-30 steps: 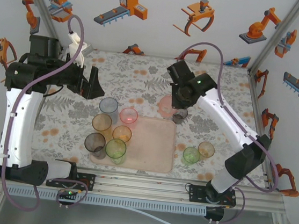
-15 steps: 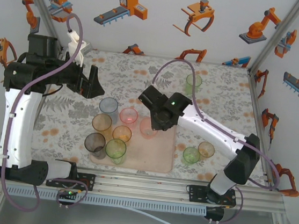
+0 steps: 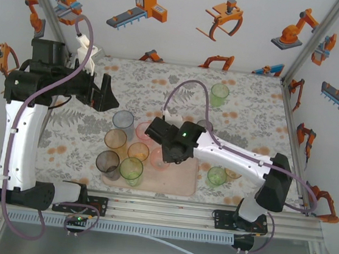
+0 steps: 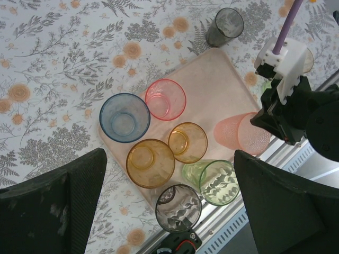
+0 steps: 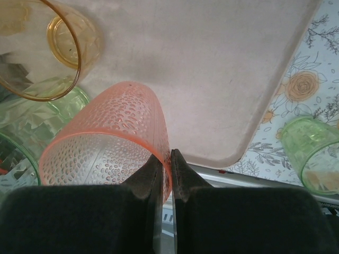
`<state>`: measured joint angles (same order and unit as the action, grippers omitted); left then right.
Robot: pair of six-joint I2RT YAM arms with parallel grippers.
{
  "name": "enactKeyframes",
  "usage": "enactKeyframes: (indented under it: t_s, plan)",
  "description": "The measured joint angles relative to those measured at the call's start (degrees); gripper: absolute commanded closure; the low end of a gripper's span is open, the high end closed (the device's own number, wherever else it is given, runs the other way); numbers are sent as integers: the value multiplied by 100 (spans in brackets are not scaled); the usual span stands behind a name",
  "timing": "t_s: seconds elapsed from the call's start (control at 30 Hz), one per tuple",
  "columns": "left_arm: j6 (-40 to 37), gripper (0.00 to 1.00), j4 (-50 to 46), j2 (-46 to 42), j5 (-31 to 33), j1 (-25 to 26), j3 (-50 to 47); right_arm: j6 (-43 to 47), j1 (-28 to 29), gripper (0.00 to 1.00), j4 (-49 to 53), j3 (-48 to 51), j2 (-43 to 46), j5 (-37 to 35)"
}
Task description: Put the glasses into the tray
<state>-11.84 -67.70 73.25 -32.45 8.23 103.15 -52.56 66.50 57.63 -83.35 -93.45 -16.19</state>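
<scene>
Over the near right part of the tray (image 3: 176,178), a dimpled pink tumbler (image 5: 106,137) is held by the right gripper (image 5: 170,159), its jaws pinched together on one spot of the rim wall. In the left wrist view the tumbler is seen tipped well off upright, base aimed toward the packed side of the tray. Six glasses (image 4: 165,99) are already parked there. The closest two, an orange tumbler (image 5: 42,53) and a green tumbler (image 5: 21,132), are just beside it. The left gripper (image 3: 109,95) is hung wide apart above the table (image 3: 162,83) at the far left, nothing in it.

What could go wrong, probably: a thin slick wall is gripped at one point only, so the tumbler could be swung or slipped out before it's set down. If it's let go while tipped, it'd likely be dumped on its side and rolled, either into those two neighbours or over the low rim at the near edge. The neighbours could also get clipped if the drop-off is nudged further left. A second green tumbler (image 5: 312,148) is left on the table just off the tray's corner, so the job isn't done.
</scene>
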Motion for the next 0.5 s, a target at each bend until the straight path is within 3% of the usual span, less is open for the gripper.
enactKeyframes:
  t_s: [0.5]
  plan:
    - [61,3,0,-44,-22,7,0,-413,446,89,-280,166,-389,0]
